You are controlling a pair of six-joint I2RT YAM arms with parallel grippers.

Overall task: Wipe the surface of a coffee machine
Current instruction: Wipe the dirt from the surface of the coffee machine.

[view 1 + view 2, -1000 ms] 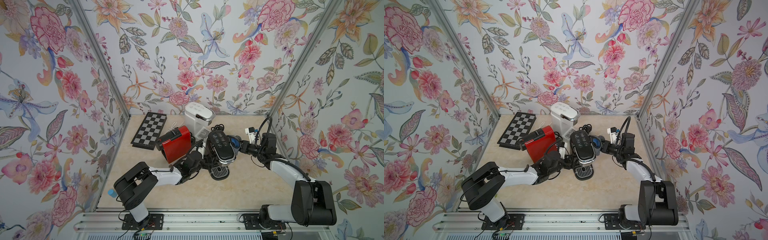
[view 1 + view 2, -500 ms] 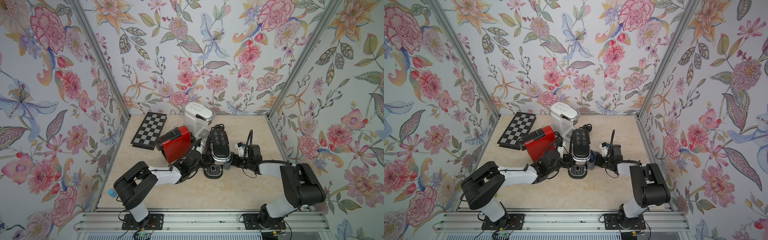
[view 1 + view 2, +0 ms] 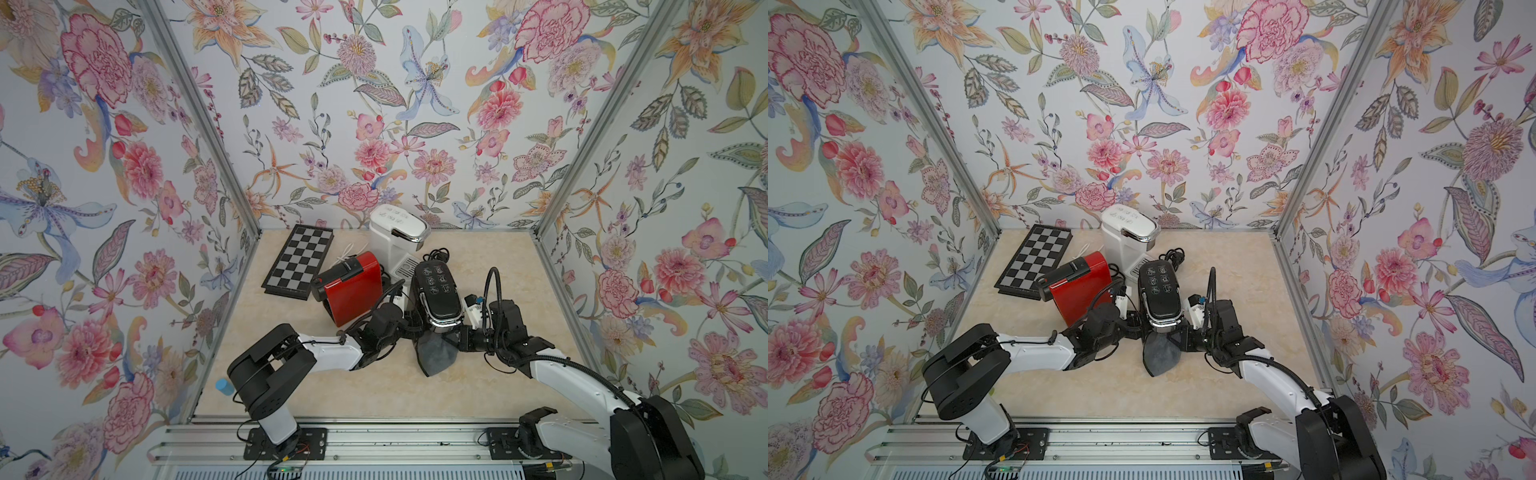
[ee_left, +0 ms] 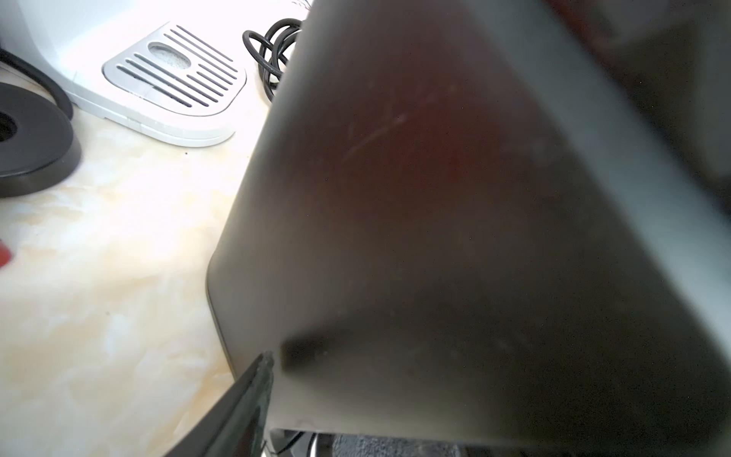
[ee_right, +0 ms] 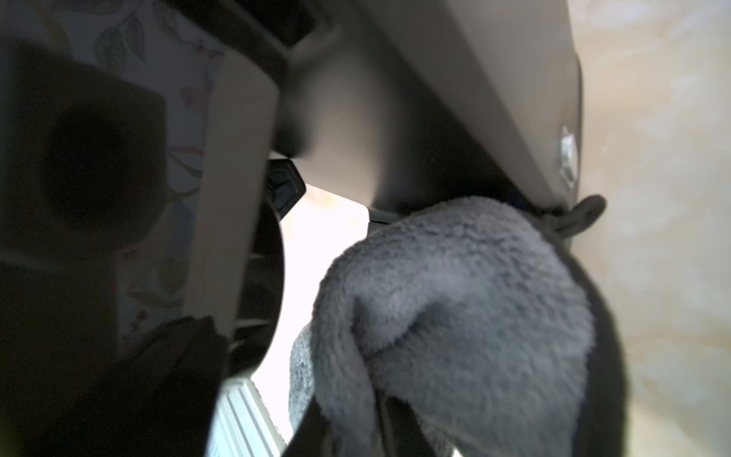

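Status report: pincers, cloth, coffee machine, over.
Left pincer clamped on glossy black coffee machine. Right pincer shut on grey fleecy cloth, below the machine's front. Boxy red coffee machine close beside left arm.

A lab robot cell: floral wallpaper panels (image 3: 374, 104) box in the marble-look tabletop (image 3: 478, 395) — a metal arm-mounting rail (image 3: 395, 440) bolted along its near edge.

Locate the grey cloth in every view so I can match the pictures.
In a top view: grey cloth just in front of the black coffee machine, near centre.
In a top view: same place, in front of the machine.
Left wrist: a grey sliver past the machine's side.
Right wrist: fills the foreground, next to the machine.
Shared landmark: the black coffee machine.
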